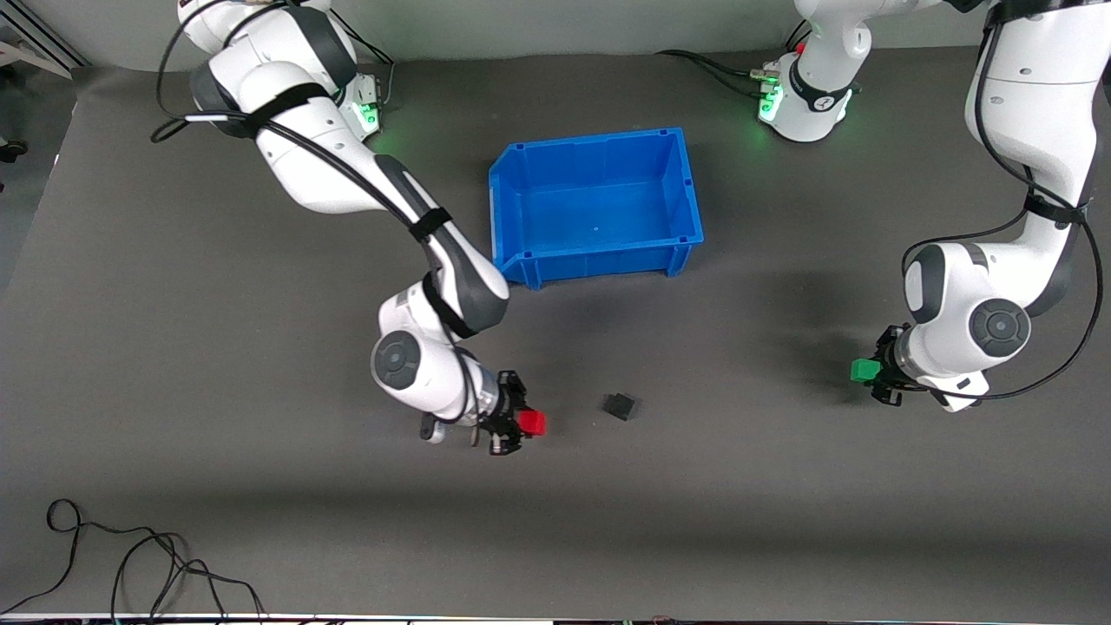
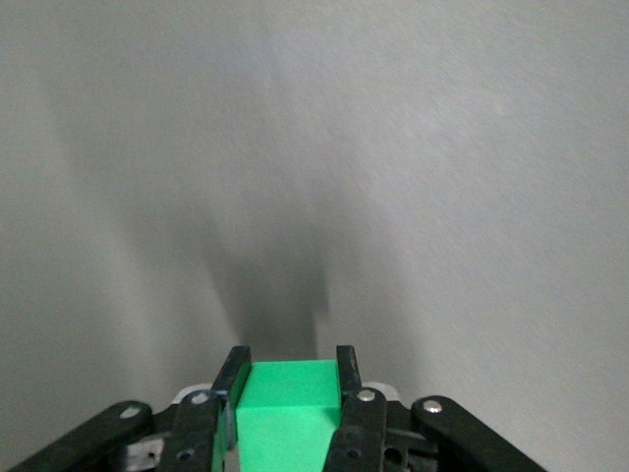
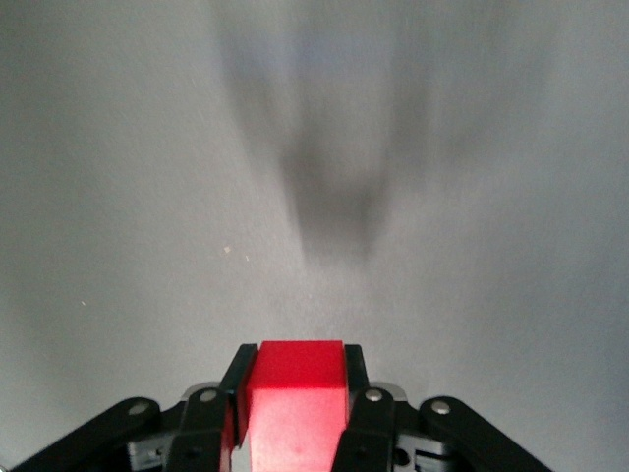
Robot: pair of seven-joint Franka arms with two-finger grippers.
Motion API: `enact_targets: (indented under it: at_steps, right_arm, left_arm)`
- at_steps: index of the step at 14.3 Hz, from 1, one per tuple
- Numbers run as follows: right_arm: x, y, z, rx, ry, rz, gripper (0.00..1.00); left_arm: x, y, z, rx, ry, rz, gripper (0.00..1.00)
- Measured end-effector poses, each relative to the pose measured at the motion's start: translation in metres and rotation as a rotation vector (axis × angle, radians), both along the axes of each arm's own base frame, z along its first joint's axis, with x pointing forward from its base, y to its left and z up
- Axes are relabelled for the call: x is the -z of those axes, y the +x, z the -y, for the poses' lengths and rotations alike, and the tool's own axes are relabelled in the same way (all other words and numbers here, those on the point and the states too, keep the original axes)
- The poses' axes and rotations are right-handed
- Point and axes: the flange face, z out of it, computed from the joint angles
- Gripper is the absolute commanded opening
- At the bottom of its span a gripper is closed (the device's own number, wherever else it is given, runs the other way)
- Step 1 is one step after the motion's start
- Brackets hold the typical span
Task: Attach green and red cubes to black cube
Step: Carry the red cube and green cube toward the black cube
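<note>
The black cube (image 1: pixel 621 405) lies alone on the dark table mat, nearer to the front camera than the blue bin. My right gripper (image 1: pixel 528 424) is shut on the red cube (image 1: pixel 532 423) and holds it just above the mat beside the black cube, toward the right arm's end. The red cube fills the gap between the fingers in the right wrist view (image 3: pixel 297 393). My left gripper (image 1: pixel 868 375) is shut on the green cube (image 1: pixel 862 371) above the mat toward the left arm's end. The green cube shows clamped in the left wrist view (image 2: pixel 287 403). The black cube shows in neither wrist view.
An empty blue bin (image 1: pixel 521 187) stands farther from the front camera, between the two arm bases. Loose black cables (image 1: pixel 130 564) lie by the table's near edge toward the right arm's end.
</note>
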Motion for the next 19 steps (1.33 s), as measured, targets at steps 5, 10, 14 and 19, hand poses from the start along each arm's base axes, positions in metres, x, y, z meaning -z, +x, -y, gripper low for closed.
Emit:
enact_targets:
  at_steps: [5,10,14,19]
  right_arm:
    - [0.008,-0.013,-0.036,0.052,0.054,-0.005,0.12]
    - [0.045,-0.036,-0.069,0.053,0.053,-0.028,0.12]
    - [0.053,-0.04,-0.083,0.041,0.061,-0.019,0.12]
    - [0.063,-0.045,-0.087,0.034,0.056,-0.026,0.12]
  left_arm:
    - [-0.033,0.021,0.085,-0.088,0.001,0.056,0.0]
    - [-0.036,0.021,0.191,-0.078,-0.064,0.075,0.0]
    - [-0.015,0.033,0.245,-0.06,-0.083,0.091,0.0]
    - [-0.013,0.044,0.283,-0.026,-0.112,0.136,0.0]
